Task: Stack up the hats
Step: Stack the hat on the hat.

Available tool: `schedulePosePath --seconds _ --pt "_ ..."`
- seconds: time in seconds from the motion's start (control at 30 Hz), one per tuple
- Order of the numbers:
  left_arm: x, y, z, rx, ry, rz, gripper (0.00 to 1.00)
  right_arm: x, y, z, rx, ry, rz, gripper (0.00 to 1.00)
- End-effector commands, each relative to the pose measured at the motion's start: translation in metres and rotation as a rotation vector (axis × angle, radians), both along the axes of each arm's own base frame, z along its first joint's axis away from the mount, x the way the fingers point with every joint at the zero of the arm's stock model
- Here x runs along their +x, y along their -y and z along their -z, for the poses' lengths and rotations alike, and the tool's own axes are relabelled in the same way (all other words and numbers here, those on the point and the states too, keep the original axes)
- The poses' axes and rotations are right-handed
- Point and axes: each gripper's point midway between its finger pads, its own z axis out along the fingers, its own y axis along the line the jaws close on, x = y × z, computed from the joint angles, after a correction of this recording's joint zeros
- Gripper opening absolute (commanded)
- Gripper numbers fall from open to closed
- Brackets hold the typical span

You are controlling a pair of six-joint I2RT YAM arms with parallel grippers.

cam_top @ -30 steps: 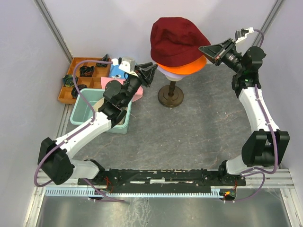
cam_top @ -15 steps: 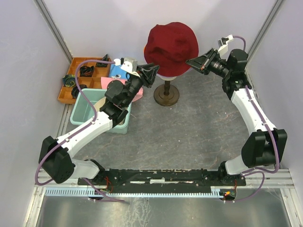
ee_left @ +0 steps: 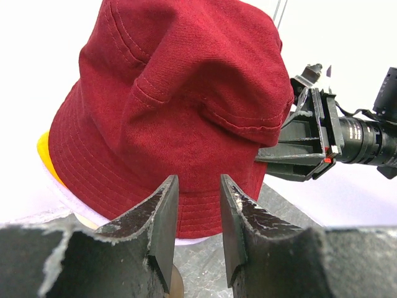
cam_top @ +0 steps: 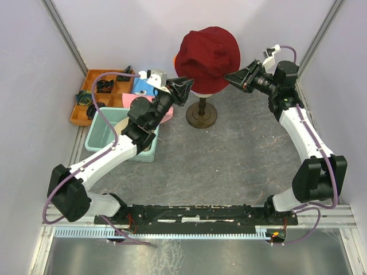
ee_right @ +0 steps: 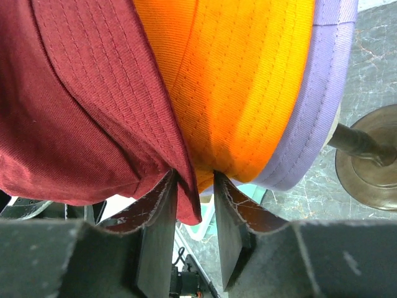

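Black and scratched, the two fingers of the left claw [ee_left: 198,180] stand apart with a gap between them, and nothing is pinched there. Through the gap shows the brim of the dark red cloth bucket hat [ee_left: 180,93], just past the tips. The right claw [ee_right: 193,180] meets the same hat from the other side. Its fingers are apart too. A corner of the red brim hangs down into the gap, but the fingers do not squeeze it.

The red hat sits on top of the pile. Under it is the orange cloth bucket hat [ee_right: 242,81], and under that the light purple cloth bucket hat [ee_right: 322,93]. Only their brims peek out. The pile sits up high on a dark round stand [cam_top: 202,114], which stands on the grey table [cam_top: 241,160]. By the left arm are a green plastic tub [cam_top: 93,137] and a brown wooden tray [cam_top: 113,101] with little boxes in it.
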Motion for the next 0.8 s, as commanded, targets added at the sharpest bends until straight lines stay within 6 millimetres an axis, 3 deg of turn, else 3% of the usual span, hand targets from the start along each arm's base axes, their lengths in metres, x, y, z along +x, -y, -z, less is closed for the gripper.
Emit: schedulePosePath --seconds 0.0,0.2,0.3,0.5,0.77 --pt "0.001 -0.001 -0.025 -0.041 0.047 -0.012 0.4 -0.004 -0.001 -0.026 -0.005 0.085 -0.007 0.38" --pt "0.005 0.0 -0.024 -0.027 0.054 -0.03 0.41 -0.016 0.008 -0.06 -0.014 0.198 0.01 0.46" --pt "0.008 0.001 -0.023 -0.021 0.055 -0.037 0.41 -0.019 0.015 -0.061 -0.041 0.207 0.038 0.52" --pt "0.015 0.004 -0.023 -0.01 0.066 -0.05 0.41 -0.023 0.029 -0.062 -0.088 0.219 0.101 0.75" --pt "0.016 0.002 -0.027 -0.014 0.074 -0.06 0.41 -0.023 0.064 -0.07 -0.122 0.238 0.208 0.76"
